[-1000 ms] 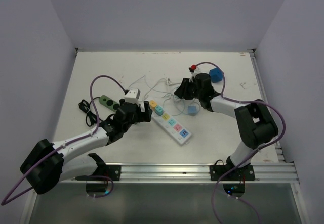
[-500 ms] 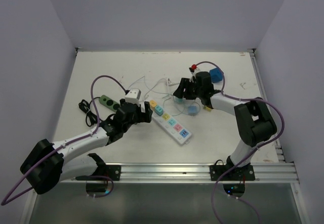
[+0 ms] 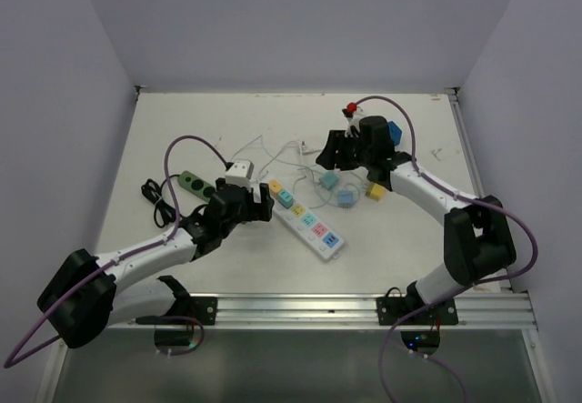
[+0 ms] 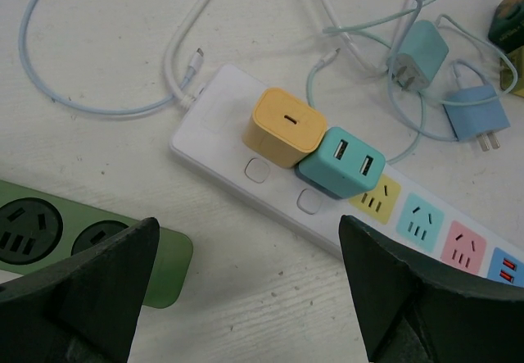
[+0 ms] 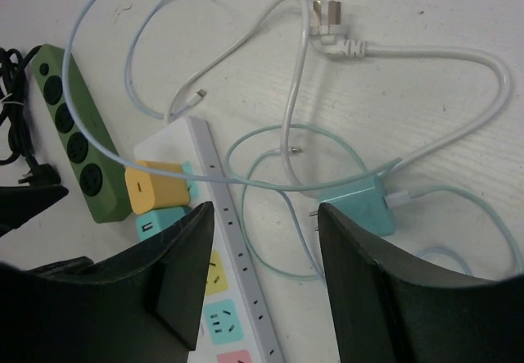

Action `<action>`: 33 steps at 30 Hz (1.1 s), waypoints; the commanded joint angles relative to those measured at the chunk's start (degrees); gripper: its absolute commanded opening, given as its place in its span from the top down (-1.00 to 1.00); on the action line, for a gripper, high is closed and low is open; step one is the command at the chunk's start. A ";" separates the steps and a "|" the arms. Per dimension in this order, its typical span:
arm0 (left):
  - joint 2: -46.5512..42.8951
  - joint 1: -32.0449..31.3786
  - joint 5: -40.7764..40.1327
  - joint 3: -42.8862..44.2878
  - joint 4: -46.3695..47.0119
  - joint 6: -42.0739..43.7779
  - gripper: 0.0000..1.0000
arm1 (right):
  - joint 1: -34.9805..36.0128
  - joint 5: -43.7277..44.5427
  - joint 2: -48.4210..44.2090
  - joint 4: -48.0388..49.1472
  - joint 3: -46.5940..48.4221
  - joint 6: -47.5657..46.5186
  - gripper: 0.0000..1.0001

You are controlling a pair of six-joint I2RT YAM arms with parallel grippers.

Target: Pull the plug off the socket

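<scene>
at the far left of the table (image 3: 182, 130) a black cord (image 3: 156, 201) lies bunched just beside the 9 o'clock end of a green power strip (image 3: 194, 183). at about 4 o'clock from that strip hangs the left gripper (image 3: 257, 199). its jaws are spread wide with nothing between them, and its fingers (image 4: 82, 297) frame the near end of the white power strip (image 4: 217, 117).

the white strip runs across the middle of the table from 10 o'clock to 4 o'clock. a yellow plug (image 4: 286, 127) and a teal plug (image 4: 342, 165) sit pushed into its 10 o'clock end, side by side and touching. yellow, teal, pink and blue socket faces follow toward 4 o'clock.

at 2 o'clock from the strip, a loose teal adapter (image 3: 328, 181) and a blue adapter (image 3: 346, 197) lie on the table among thin looping cables, prongs showing. a white cable ends in a pronged plug head (image 5: 327, 17) further toward 12 o'clock.

the right gripper (image 3: 329, 153) hangs over this tangle, at 12 o'clock from the teal adapter. its jaws stand partly apart and hold nothing.

a yellow block (image 3: 374, 190) lies beside the right arm, and a blue cube (image 3: 393, 135) shows at 1 o'clock from it, partly behind the arm.
</scene>
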 commanded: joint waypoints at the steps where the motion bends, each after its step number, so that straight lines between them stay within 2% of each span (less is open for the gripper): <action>1: 0.73 0.54 0.49 2.68 1.24 1.34 -0.89 | -0.14 -5.95 -4.22 -1.77 1.08 -3.14 -0.13; 5: 0.99 0.72 0.40 3.39 1.59 1.25 -0.89 | 2.14 -8.70 -7.30 -0.70 -2.09 -6.74 0.00; 8: 0.99 0.89 0.32 3.91 2.47 1.25 -0.89 | 7.06 -7.92 -8.98 -0.26 -5.51 -12.44 0.01; 12: 1.69 1.42 0.05 5.66 2.56 1.34 -0.89 | 14.44 -3.53 -9.25 1.49 -7.80 -15.45 0.01; 19: 2.84 2.65 0.32 8.13 2.91 1.25 -0.90 | 20.68 5.52 -4.69 9.84 -10.09 -16.85 -0.04; 28: 5.21 5.63 2.95 8.92 4.05 1.52 -0.91 | 24.65 15.71 1.03 13.10 -7.63 -17.21 -0.05; 33: 7.05 7.31 5.23 8.92 6.07 0.90 -0.91 | 25.35 18.54 3.41 15.47 -7.02 -16.42 -0.06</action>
